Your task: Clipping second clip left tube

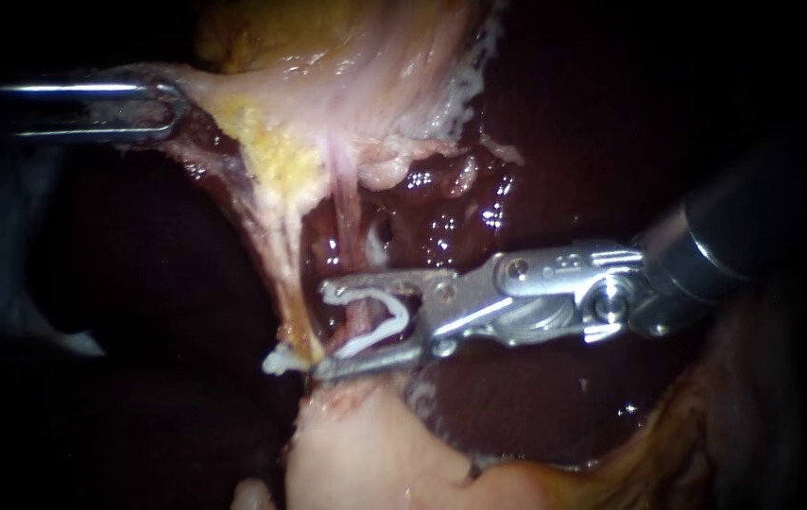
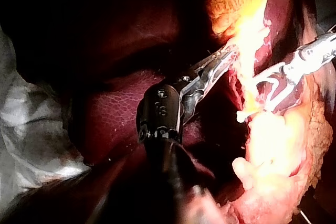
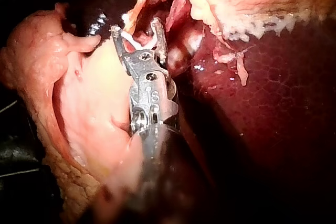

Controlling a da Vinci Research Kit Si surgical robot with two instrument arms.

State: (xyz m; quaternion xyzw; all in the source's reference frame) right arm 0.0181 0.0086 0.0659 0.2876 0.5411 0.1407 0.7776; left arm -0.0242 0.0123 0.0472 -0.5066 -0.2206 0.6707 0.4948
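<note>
A thin pink tube runs down from pale yellow tissue to a pale mass. My right instrument comes in from the right, its jaws standing apart and holding a white clip that is still open. The tube lies behind the clip. In the right wrist view the right instrument shows the same hold. A white clip end pokes out just left of the lower jaw. My left instrument is shut on the pale tissue's edge at upper left and pulls it taut; it also shows in its own view.
Dark red, wet liver lies behind and to the right of the tube. A taut yellowish strand runs beside the tube on its left. White gauze-like cloth lies beside the left shaft.
</note>
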